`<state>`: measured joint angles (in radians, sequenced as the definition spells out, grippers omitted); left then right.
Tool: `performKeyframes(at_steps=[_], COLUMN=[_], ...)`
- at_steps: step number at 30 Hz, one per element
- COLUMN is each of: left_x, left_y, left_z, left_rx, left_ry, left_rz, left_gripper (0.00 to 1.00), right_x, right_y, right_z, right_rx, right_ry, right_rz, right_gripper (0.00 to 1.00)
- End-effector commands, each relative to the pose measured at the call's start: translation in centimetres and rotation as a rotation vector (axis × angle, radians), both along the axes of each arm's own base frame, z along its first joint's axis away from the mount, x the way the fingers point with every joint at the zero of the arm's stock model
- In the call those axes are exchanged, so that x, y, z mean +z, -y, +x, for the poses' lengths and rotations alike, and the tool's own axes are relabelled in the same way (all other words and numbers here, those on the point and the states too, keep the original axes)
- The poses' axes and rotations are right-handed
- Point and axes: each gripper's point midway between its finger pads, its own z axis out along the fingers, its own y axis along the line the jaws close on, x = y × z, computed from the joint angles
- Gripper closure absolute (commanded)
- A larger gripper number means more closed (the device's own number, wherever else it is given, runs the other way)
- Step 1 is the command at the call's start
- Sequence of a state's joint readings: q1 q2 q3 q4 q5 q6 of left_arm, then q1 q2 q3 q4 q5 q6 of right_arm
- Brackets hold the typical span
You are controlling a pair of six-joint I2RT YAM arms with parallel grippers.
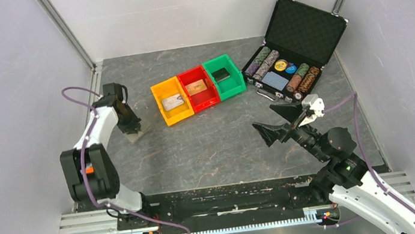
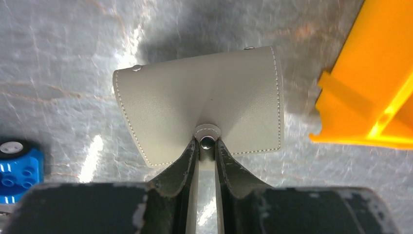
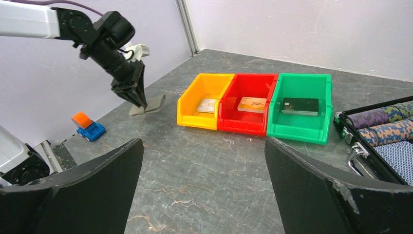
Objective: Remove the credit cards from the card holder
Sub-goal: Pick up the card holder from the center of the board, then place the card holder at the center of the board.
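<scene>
Grey card holder at the left of the table, near the yellow bin, its edge clamped in the almost-closed left jaws, right jaws wide apart, holding nothing, over the near right.

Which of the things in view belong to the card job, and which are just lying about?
In the job:
- card holder, pinched by the left gripper
- cards, one each in the yellow bin, red bin and green bin

Lying about:
- open chip case
- blue toy car
</scene>
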<state>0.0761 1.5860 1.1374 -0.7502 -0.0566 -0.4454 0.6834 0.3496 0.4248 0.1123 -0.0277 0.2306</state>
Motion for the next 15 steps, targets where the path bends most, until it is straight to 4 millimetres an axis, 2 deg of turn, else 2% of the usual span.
performKeyframes(at_steps=[1, 3, 7, 12, 15], left_x=[1.7, 2.6, 4.4, 4.5, 4.2], left_y=[2.8, 4.7, 11.0, 17.8, 21.4], left_z=[-1.5, -2.3, -4.7, -7.8, -8.6], left_rx=[-0.039, -0.086, -0.269, -0.390, -0.452], left_ry=[0.083, 0.119, 0.179, 0.210, 0.242], left_rz=[-0.088, -0.139, -0.163, -0.206, -0.241], left_gripper=[0.87, 0.87, 0.86, 0.87, 0.87], right_x=[0.5, 0.4, -0.6, -2.4, -3.9], right_y=[0.4, 0.4, 0.6, -0.2, -0.7], right_z=[0.1, 0.2, 1.0, 1.6, 1.9], right_rx=[-0.021, -0.025, -0.061, -0.049, -0.044], right_ry=[0.051, 0.048, 0.002, -0.086, -0.143], right_rz=[0.004, 0.003, -0.015, -0.023, -0.056], right_gripper=[0.02, 0.02, 0.02, 0.02, 0.02])
